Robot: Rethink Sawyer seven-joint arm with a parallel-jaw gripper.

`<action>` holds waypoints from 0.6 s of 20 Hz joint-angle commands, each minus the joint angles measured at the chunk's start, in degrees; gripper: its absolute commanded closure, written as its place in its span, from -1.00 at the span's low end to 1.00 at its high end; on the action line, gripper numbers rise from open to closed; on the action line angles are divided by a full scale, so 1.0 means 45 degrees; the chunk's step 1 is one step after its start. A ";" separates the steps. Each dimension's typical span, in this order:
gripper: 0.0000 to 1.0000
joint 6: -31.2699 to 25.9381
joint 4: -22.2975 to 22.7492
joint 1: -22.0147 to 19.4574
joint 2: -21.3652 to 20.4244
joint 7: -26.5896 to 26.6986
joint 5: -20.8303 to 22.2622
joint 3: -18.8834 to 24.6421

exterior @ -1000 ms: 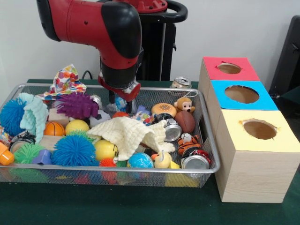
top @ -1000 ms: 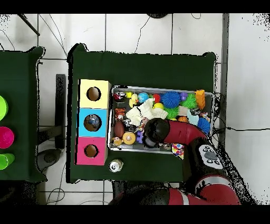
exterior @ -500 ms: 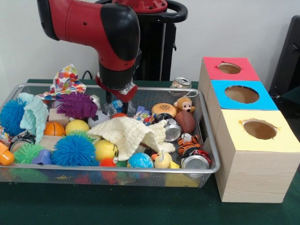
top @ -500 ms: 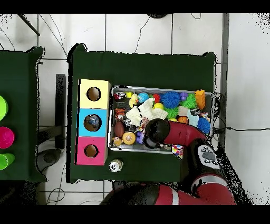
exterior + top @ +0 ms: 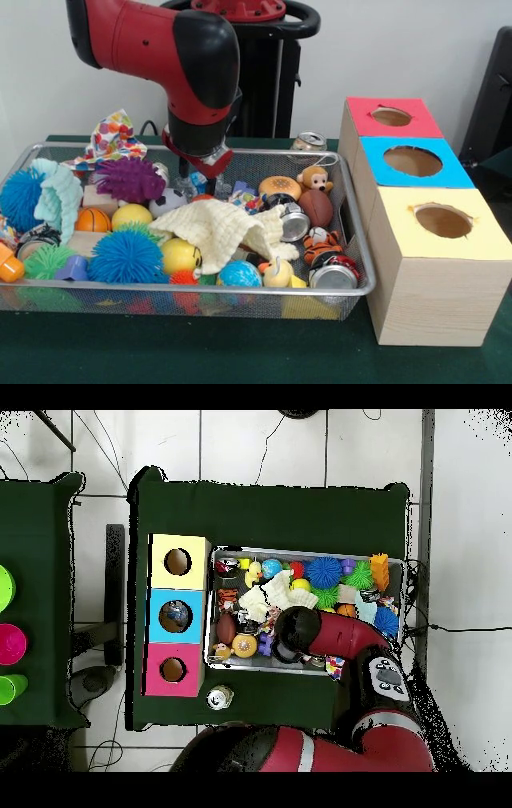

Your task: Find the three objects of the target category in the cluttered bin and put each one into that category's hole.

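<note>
- Overhead and from the front, red and black arm (image 5: 160,48) bent down over the back middle of a wire bin (image 5: 356,264) on a green table (image 5: 240,352).
- Beside the bin, three wooden boxes in a row, each with a round hole: red-topped box (image 5: 392,118) farthest back, blue-topped box (image 5: 412,162) in the middle, yellow-topped box (image 5: 442,224) nearest the camera.
- Bin packed with clutter: cream cloth (image 5: 220,228) draped across the centre, blue spiky ball (image 5: 124,256), purple spiky ball (image 5: 132,180), small basketball (image 5: 92,220), toy monkey (image 5: 314,180), toy burger (image 5: 279,187), crushed cans such as one can (image 5: 334,276) at the front right corner.
- Another can (image 5: 309,142) outside the bin, on the table behind it.
- Gripper (image 5: 192,170) hanging just above the clutter behind the cloth; fingers spread open.
- Target category not evident from the scene; candidates of every kind lying in the bin, none seen lifted clear.
- Judged step: searching or picking, no delivery under way.
- Next move likely needs a grip, a clean rise clear of the cloth, then travel to the matching hole.
</note>
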State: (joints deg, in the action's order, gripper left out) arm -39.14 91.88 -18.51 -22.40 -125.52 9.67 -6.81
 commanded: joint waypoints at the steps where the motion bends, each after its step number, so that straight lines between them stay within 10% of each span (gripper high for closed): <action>1: -1.00 0.0758 -0.1131 0.0471 0.2051 -0.2922 -0.0938 0.0178; 10: -1.00 0.1974 -0.1019 0.0803 0.2736 -0.2770 -0.1620 -0.0042; 11: 1.00 0.2026 -0.1009 0.0881 0.2777 -0.2651 -0.1791 -0.0121; 12: 1.00 0.2089 -0.0901 0.0844 0.2720 -0.2569 -0.1767 -0.0104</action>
State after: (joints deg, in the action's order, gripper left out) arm -39.23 90.17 -14.82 -19.93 -125.53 5.06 -11.99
